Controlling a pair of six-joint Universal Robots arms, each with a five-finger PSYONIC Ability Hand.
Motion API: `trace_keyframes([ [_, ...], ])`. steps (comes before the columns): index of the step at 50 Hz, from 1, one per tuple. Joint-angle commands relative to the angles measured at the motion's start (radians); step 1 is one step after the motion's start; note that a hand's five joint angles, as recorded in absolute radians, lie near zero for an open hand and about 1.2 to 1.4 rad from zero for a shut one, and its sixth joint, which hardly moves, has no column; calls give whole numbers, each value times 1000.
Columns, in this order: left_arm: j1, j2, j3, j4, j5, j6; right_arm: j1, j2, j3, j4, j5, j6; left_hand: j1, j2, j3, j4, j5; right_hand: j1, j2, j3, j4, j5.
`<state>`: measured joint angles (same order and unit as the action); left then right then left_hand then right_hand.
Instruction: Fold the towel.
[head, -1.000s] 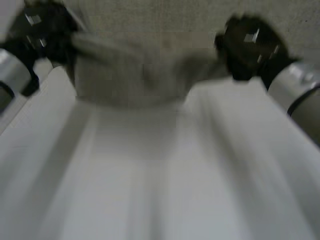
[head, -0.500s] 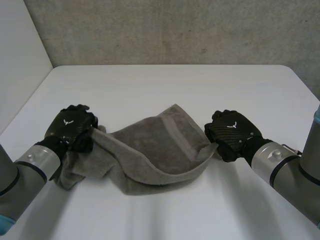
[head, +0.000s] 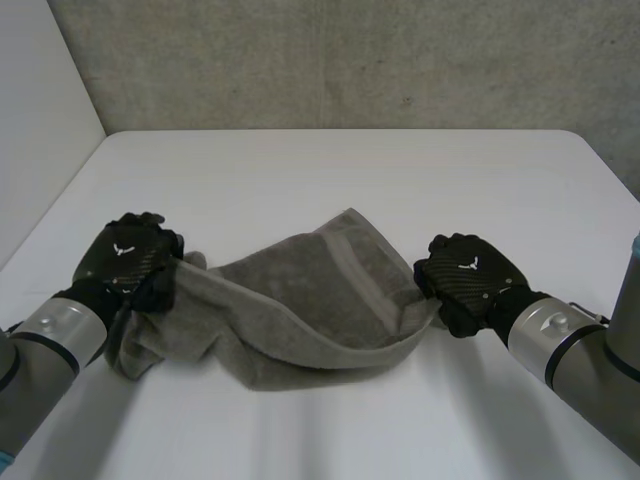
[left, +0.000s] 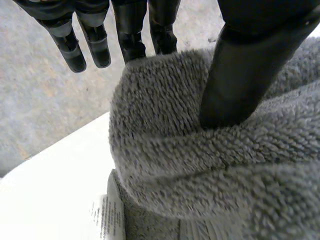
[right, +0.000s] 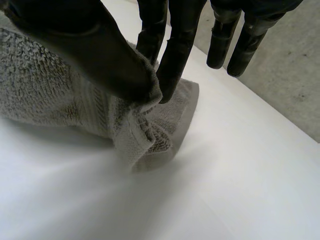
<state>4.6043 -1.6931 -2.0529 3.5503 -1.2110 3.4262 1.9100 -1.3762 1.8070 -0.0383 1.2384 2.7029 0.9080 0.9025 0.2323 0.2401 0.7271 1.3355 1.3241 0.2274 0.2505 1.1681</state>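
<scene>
I have the grey towel (head: 310, 310) sagging at lower centre, strung between both hands. The left hand (head: 125, 262) pinches its left edge and the right hand (head: 465, 280) pinches its right corner. The white surface (head: 330, 170) lies open beyond, up to its far edge. I cannot read the care label (left: 111, 220) beneath the left-hand fold.

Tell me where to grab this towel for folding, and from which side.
Probably its two opposite ends, each from the outer side: the towel lies crumpled with its middle sagging on the table, and the ends are already held. The left hand and right hand pinch there.
</scene>
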Motion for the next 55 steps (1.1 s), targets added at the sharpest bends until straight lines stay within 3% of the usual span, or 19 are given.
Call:
trace_keyframes([
  [1,16,95,-18,-36,11,-1,-3,-70,-8,121,-4,-5,383,388,-58,-66,389,61,72,-53,-76,54],
  [2,21,113,-26,-47,31,-1,-3,-70,-8,121,-4,-5,487,493,-58,-66,494,61,72,-53,-76,54],
  [9,24,170,-4,-96,158,-2,17,-86,-101,320,-1,-92,488,494,-58,-66,495,61,72,-53,-76,54],
  [14,28,147,86,-90,168,-2,15,-72,-195,387,-1,-123,488,494,-58,-66,495,61,72,-53,-76,54],
  [19,31,-30,250,-93,149,-1,20,118,-513,428,18,-149,488,494,-58,-66,495,61,72,-53,-76,54],
  [22,21,-175,446,-129,101,8,26,163,-595,416,18,-155,488,494,-58,-66,495,61,72,-53,-76,54],
  [24,13,-217,533,-157,67,13,29,250,-795,393,24,-169,488,494,-58,-66,495,61,72,-53,-76,54],
  [26,-25,-285,782,-252,-45,24,34,276,-902,367,35,-164,488,494,-58,-66,495,61,72,-53,-76,54],
  [30,-61,-275,999,-329,-121,10,38,234,-1086,192,87,-77,488,494,-58,-66,495,61,72,-53,-76,54],
  [34,-68,-196,1163,-294,-140,-53,26,166,-1066,82,107,19,488,494,-58,-66,495,61,72,-53,-76,54],
  [43,-47,-122,1054,-208,-127,-203,18,42,-784,63,88,44,488,494,-58,-66,495,61,72,-53,-76,54],
  [51,8,-91,663,-149,-16,-183,-11,-6,-542,12,13,43,488,494,-58,-66,495,61,72,-53,-76,54],
  [55,31,-68,405,-18,59,-153,-54,-38,-423,14,-5,43,488,494,-58,-66,495,61,72,-53,-76,54],
])
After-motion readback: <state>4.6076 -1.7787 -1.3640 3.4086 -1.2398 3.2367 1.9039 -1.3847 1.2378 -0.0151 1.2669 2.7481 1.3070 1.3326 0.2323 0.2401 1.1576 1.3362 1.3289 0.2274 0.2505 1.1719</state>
